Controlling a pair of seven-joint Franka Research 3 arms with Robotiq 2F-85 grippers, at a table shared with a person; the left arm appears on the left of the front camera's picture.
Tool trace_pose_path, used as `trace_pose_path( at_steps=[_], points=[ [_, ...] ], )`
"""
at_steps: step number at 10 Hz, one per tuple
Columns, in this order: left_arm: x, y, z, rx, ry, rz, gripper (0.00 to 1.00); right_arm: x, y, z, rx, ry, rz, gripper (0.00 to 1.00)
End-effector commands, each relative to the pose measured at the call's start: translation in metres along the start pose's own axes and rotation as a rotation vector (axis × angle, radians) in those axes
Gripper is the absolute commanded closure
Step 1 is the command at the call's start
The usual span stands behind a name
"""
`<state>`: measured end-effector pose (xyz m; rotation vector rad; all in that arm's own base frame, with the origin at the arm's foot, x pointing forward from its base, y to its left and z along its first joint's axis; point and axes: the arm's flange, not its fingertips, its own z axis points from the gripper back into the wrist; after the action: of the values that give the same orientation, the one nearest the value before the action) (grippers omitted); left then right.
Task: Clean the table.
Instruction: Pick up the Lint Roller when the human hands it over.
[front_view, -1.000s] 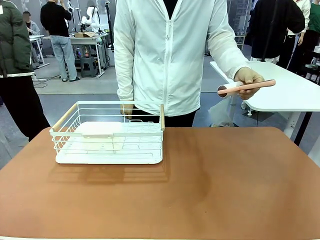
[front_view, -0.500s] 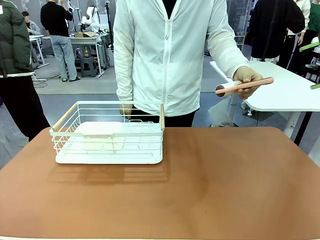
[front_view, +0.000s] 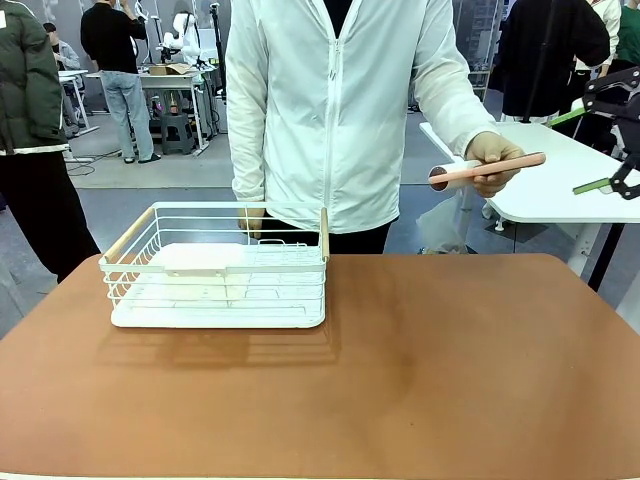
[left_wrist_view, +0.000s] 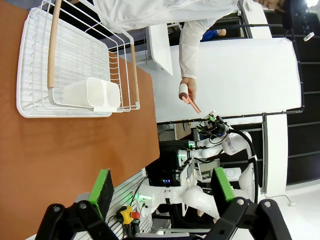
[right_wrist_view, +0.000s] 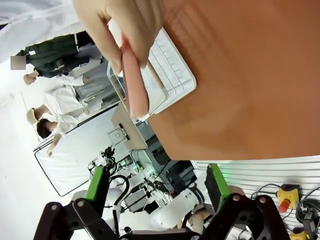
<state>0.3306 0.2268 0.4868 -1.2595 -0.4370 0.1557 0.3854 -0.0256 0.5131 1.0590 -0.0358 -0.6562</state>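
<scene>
The table (front_view: 420, 390) is a wide reddish-brown top. Past its far right corner, a person's hand (front_view: 492, 152) holds up a lint roller (front_view: 487, 168) with a pink handle. My right gripper (front_view: 585, 150) reaches in from the upper right, open, a little right of the handle's tip. In the right wrist view the pink handle (right_wrist_view: 134, 85) hangs above my open right gripper (right_wrist_view: 157, 182), apart from the pads. My left gripper (left_wrist_view: 162, 187) is open and holds nothing, off the table's (left_wrist_view: 75, 150) edge.
A white wire rack (front_view: 215, 318) with wooden handles stands at the table's far left, with a white two-part holder (front_view: 195, 262) inside. The person stands at the far edge behind it. A white-topped table (front_view: 540, 200) sits at the right, beyond the roller.
My right gripper has come into the front view from the right, toward the pink handle. The person's hand still holds the roller at about the same height.
</scene>
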Motion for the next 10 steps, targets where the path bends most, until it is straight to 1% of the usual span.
trace_pose_path(
  at_steps=[1, 4, 5, 7, 10],
  points=[
    [-0.001, -0.001, 0.002, -0.013, -0.004, -0.006, 0.0, 0.006, 0.0, -0.019, 0.038, -0.048, -0.003, 0.0],
    [-0.001, -0.001, 0.002, -0.013, -0.004, -0.006, 0.0, 0.016, 0.002, -0.039, 0.075, -0.121, -0.019, 0.0],
    [-0.001, -0.001, 0.002, -0.013, -0.004, -0.006, 0.0, 0.018, 0.003, -0.044, 0.083, -0.124, -0.026, 0.0],
    [-0.001, -0.001, 0.002, -0.013, -0.004, -0.006, 0.0, 0.021, 0.005, -0.057, 0.081, -0.173, -0.01, 0.0],
    [-0.001, -0.001, 0.002, -0.013, -0.004, -0.006, 0.0, 0.025, 0.009, -0.069, 0.091, -0.209, -0.023, 0.0]
  ],
)
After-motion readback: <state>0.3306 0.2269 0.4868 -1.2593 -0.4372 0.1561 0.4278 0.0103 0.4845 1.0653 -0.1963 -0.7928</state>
